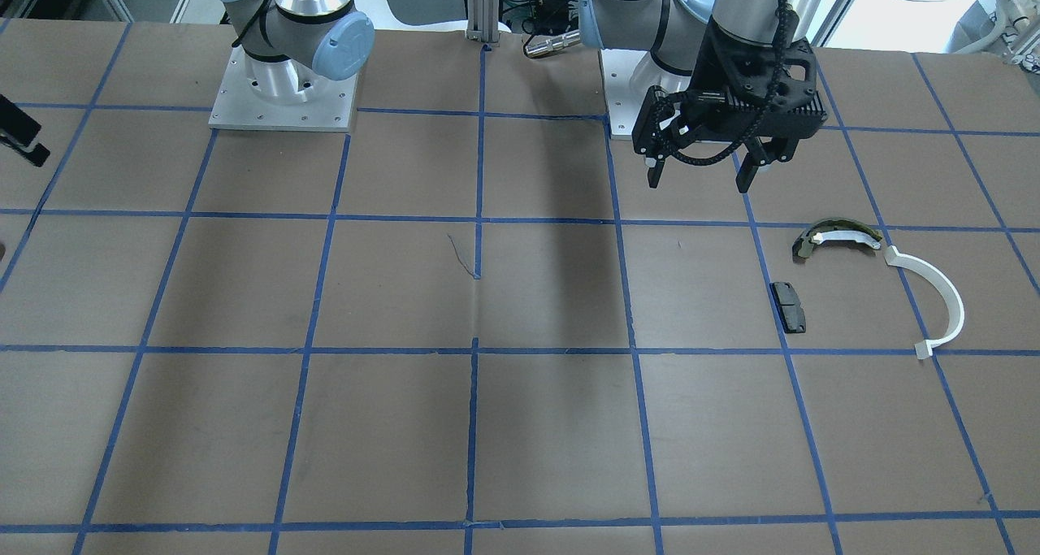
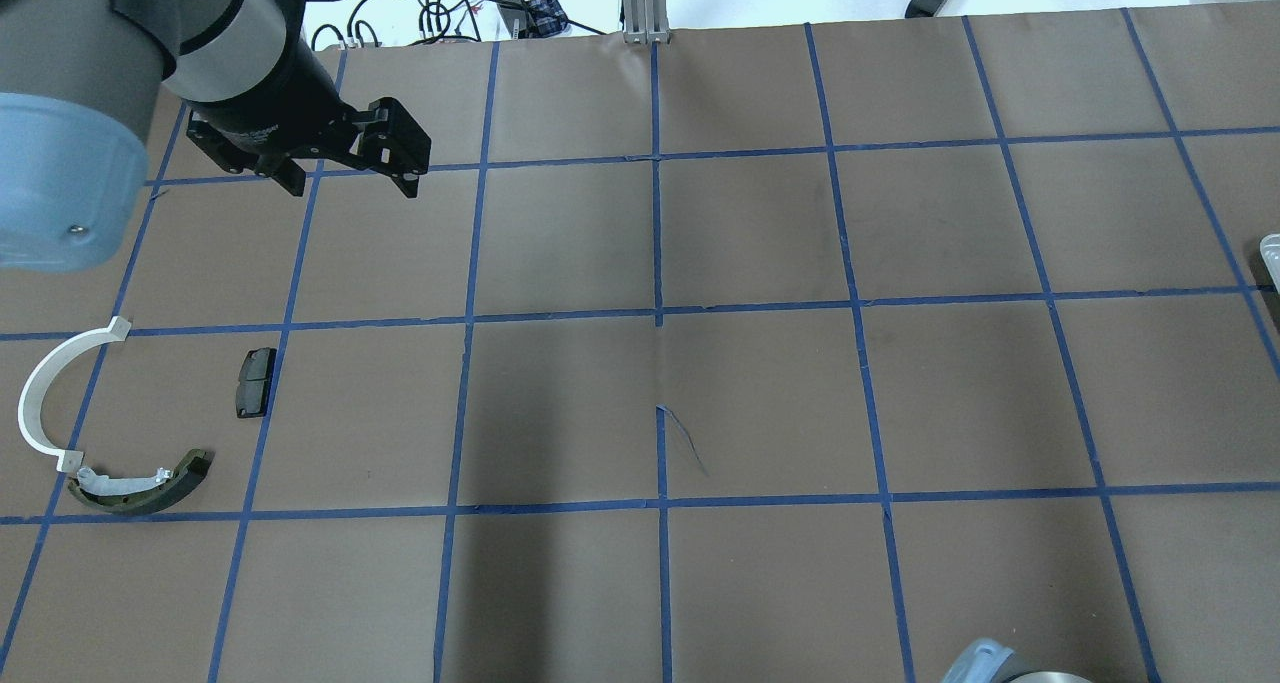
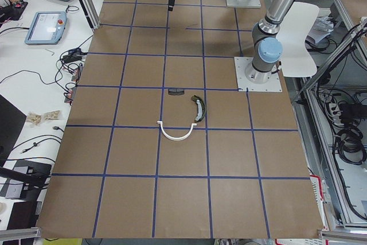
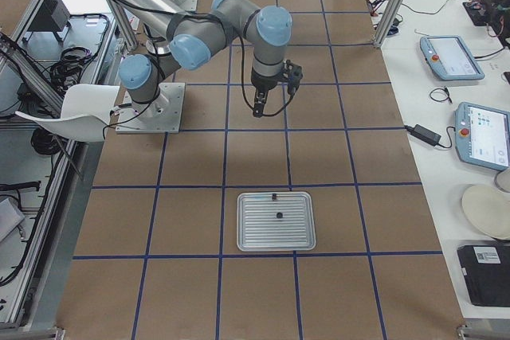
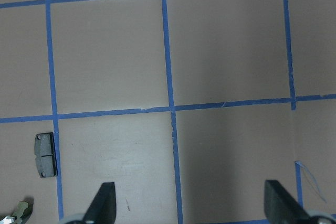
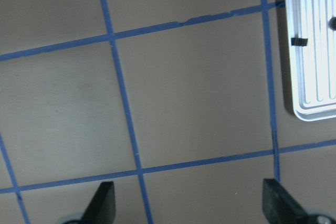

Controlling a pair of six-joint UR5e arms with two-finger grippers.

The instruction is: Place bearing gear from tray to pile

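Observation:
The ribbed metal tray [image 4: 276,232] lies near the table's right end and also shows in the right wrist view [image 6: 310,77]. Two small dark parts lie on it, one blocky [image 6: 298,41] and one round [image 6: 333,22]; I cannot tell which is the bearing gear. The pile lies at the left end: a black pad [image 1: 789,306], an olive-and-white shoe [image 1: 837,236] and a white half-ring arc [image 1: 934,295]. My left gripper [image 1: 703,173] hangs open and empty above the table beside the pile. My right gripper [image 6: 189,198] is open and empty, short of the tray.
The brown table has a blue tape grid [image 2: 657,318]. The two arm bases [image 1: 284,92] stand at the robot's edge. A post [image 2: 645,3] and cables stand at the far edge. Tablets [image 4: 450,57] lie on the side bench.

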